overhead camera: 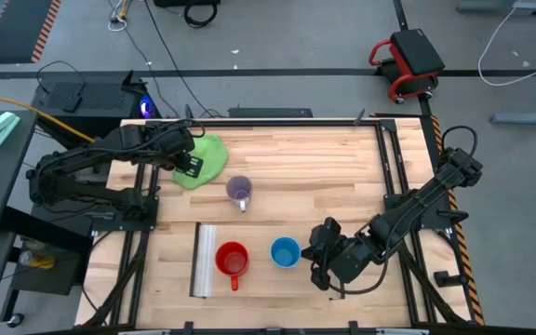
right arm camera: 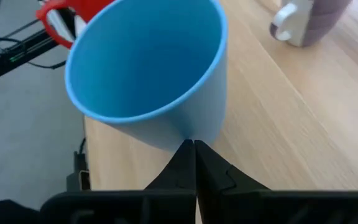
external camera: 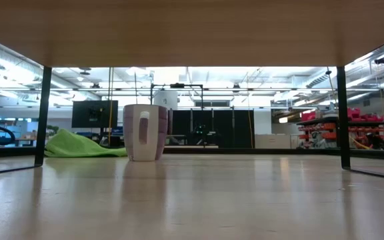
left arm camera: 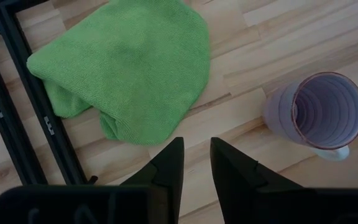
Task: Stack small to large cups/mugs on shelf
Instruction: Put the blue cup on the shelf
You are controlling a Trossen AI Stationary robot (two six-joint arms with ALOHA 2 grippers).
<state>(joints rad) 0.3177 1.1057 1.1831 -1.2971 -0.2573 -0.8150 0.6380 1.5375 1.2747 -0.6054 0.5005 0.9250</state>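
In the high view the red mug (overhead camera: 233, 260) and the blue mug (overhead camera: 285, 252) stand upright on the raised light-wood shelf (overhead camera: 259, 281), which has a clear strip (overhead camera: 205, 262) at its left end. The purple mug (overhead camera: 239, 191) stands on its base on the table beyond the shelf, also seen as purple mug (external camera: 145, 132) (left arm camera: 322, 109). My right gripper (right arm camera: 194, 148) is shut at the blue mug's (right arm camera: 148, 68) right side. My left gripper (left arm camera: 196, 163) hovers open between the green cloth (left arm camera: 129, 68) and the purple mug. My right gripper comes slanting down from the table's right, its fingertips together against the blue mug's outer wall low down (right arm camera: 194, 134). No handle shows on this mug; the fingers themselves hide whatever lies between them. The mug stands on the shelf with its mouth up.
The green cloth (overhead camera: 200, 160) lies bunched on the table's far left. The shelf's underside (external camera: 192, 27) spans the low view on thin dark legs (external camera: 43, 113) (external camera: 343, 113). Bare tabletop lies right of the purple mug. Dark frame rails (overhead camera: 394, 167) run along the table's sides.
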